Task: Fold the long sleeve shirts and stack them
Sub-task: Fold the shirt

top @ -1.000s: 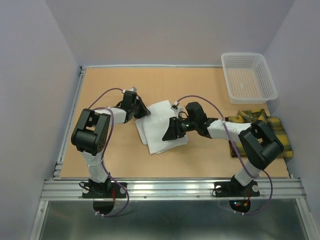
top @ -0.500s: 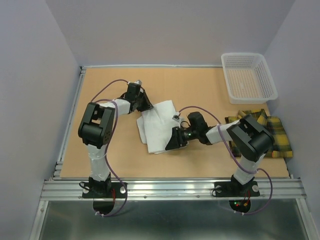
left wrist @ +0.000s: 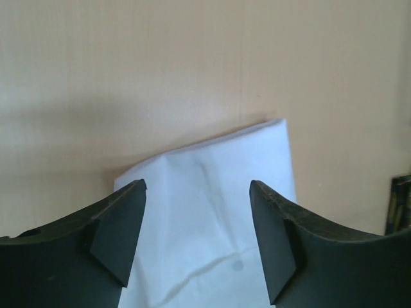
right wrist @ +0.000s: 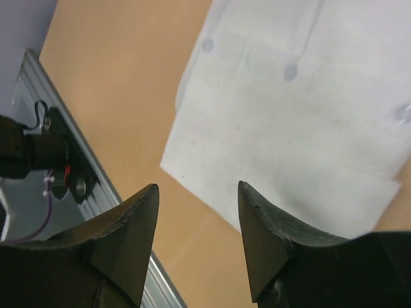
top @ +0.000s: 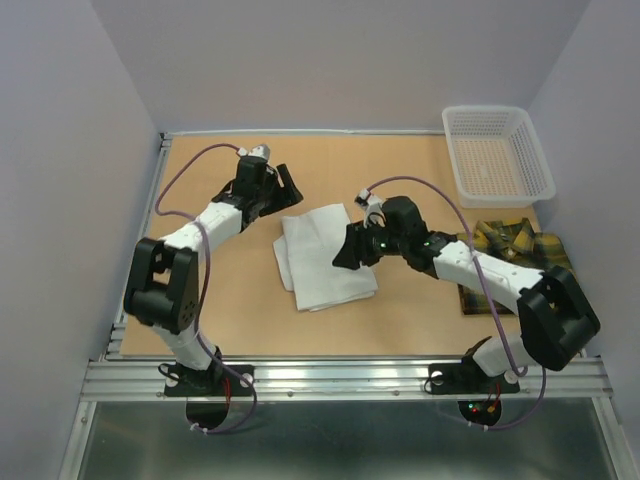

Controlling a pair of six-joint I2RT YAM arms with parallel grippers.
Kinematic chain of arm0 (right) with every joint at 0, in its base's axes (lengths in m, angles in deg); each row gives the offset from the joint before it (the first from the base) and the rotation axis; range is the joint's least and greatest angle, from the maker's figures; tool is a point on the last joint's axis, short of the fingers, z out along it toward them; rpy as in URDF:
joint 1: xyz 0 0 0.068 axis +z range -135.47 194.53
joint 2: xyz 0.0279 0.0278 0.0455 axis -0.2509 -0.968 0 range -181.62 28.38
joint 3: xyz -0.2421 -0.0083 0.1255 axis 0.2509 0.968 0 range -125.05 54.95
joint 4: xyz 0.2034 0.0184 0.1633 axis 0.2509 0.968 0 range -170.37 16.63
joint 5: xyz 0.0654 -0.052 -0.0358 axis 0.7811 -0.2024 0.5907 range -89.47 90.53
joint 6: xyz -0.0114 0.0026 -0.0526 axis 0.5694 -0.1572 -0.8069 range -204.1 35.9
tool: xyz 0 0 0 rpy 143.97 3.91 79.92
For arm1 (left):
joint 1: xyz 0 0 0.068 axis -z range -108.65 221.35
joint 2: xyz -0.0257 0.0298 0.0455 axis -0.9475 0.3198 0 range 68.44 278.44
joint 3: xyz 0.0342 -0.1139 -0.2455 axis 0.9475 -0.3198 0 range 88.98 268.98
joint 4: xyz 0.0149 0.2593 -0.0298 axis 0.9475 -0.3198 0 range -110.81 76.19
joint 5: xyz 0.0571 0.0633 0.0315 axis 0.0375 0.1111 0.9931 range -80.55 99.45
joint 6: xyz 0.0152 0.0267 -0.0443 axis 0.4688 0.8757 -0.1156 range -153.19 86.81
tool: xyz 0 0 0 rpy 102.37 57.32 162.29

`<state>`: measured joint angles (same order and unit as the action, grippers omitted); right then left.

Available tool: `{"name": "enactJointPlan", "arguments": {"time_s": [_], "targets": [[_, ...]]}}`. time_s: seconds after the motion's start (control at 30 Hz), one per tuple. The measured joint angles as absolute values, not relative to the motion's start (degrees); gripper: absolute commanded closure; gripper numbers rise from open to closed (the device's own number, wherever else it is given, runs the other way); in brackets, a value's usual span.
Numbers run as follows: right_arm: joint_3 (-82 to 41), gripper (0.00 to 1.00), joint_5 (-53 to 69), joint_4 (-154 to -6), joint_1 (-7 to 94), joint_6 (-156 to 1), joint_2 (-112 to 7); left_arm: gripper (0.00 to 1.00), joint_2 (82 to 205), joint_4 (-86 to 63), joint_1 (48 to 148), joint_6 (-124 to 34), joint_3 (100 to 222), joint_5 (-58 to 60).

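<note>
You had the right gripper (right wrist: pixel 198 192) above the white shirt (right wrist: pixel 289 109), fingers apart with nothing between them. The folded shirt lay flat on the worktop (right wrist: pixel 115 90), buttons showing, one corner pointing toward the worktop edge that carried the metal rail (right wrist: pixel 67 122).

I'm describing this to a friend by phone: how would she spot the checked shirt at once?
On the wooden table, look to the far right corner, where a white mesh basket sits. Just nearer the front edge lies the plaid shirt; it alone is yellow-and-dark checked, the other shirt being plain white.
</note>
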<state>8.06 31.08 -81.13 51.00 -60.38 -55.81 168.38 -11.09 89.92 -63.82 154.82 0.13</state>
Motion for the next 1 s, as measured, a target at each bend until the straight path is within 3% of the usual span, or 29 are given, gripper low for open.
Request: {"name": "enactJointPlan", "arguments": {"time_s": [0.07, 0.17, 0.37, 0.53, 0.7, 0.83, 1.0], "targets": [[4.5, 0.43, 26.2, -78.1, 50.9, -62.2, -53.0, 0.11, 160.8, -12.2, 90.4, -65.2, 151.6, 1.9], [1.6, 0.45, 18.8, -74.4, 50.8, -64.3, -50.8, 0.09, 149.6, -13.8, 92.8, -68.3, 146.9, 5.3], [1.2, 0.53, 9.4, -66.8, 50.2, -66.0, -52.7, 0.31, 140.9, -18.0, 102.0, -76.2, 135.5, 10.9], [1.7, 0.56, 8.6, -64.2, 50.1, -66.4, -55.0, 0.46, 142.8, -21.9, 104.8, -81.3, 127.0, 13.1], [3.8, 0.62, 10.9, -64.1, 50.1, -66.3, -59.6, 0.58, 147.5, -20.7, 105.0, -82.1, 126.1, 15.0], [6.5, 0.67, 12.7, -64.8, 50.3, -64.7, -61.4, 0.61, 152.7, -19.6, 104.6, -80.2, 129.7, 16.7], [8.5, 0.66, 13.1, -68.3, 55.9, -58.1, -61.3, 0.58, 161.6, -19.2, 101.7, -73.8, 139.0, 18.9]]}}
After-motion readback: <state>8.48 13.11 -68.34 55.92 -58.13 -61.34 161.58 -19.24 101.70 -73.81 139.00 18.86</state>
